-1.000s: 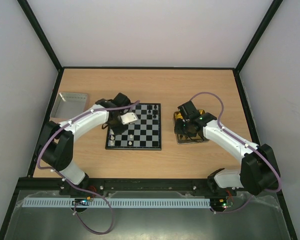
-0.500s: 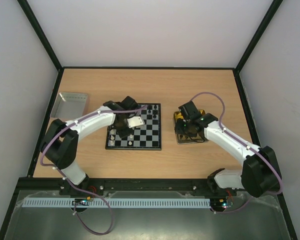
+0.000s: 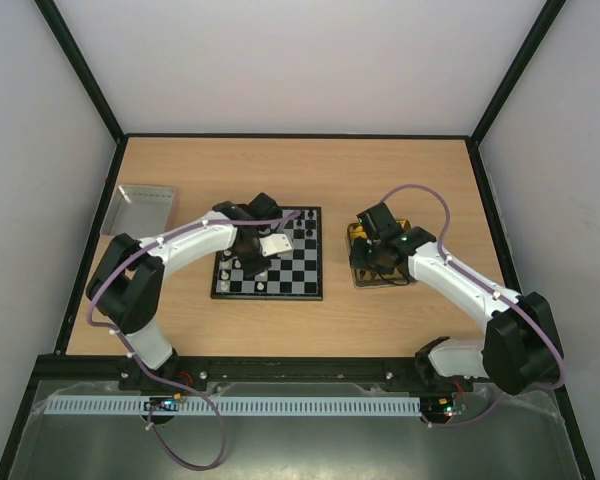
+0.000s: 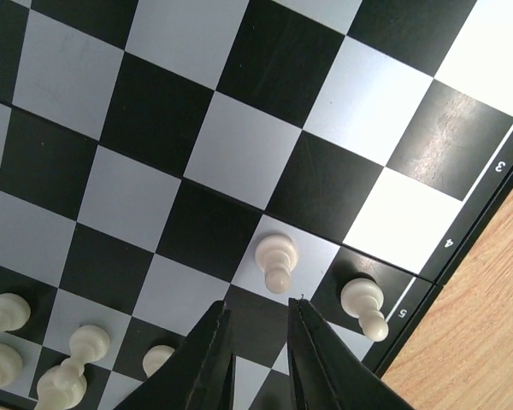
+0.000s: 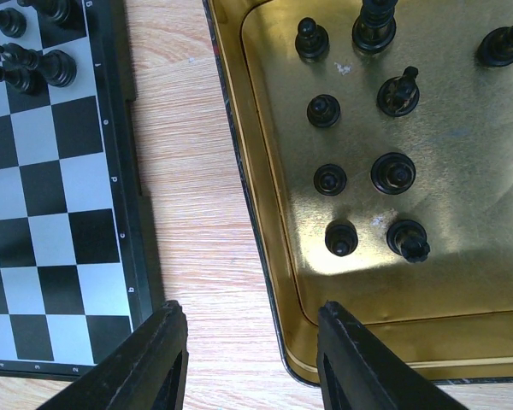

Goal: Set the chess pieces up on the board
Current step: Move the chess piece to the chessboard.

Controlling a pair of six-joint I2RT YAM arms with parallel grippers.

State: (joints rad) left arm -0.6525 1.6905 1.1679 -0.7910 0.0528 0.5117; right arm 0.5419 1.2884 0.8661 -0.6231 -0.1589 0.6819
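The left gripper (image 4: 256, 314) hangs low over the board (image 4: 154, 111), its jaws a narrow slot apart with nothing in the slot. Just past its tips a white pawn (image 4: 276, 260) stands upright on a light square, free of both fingers. A second white pawn (image 4: 365, 305) stands on the dark square beside it, close to the frame. Other white pieces (image 4: 77, 354) cluster at the lower left. To me this looks like the white pawn row being laid out. The next move on this side would be to lift straight clear, or to close on that pawn, without tipping its neighbour.

The right gripper (image 5: 250, 312) is partly open and empty. It hovers above the rim of the yellow tray (image 5: 261, 213) and the strip of wooden surface (image 5: 188, 171) between tray and board. Loose black pieces (image 5: 393, 172) stand in the tray, some near each other, and a few placed black pieces (image 5: 56, 64) sit at the board's corner. Picking one up calls for moving in over the tray, centring on a single piece and closing without knocking its neighbours.

From overhead the pieces are mere specks, and the left arm covers part of the board. The wrist views cut off pieces at their edges. Seen from above, the kinds of the black pieces are hard to tell.
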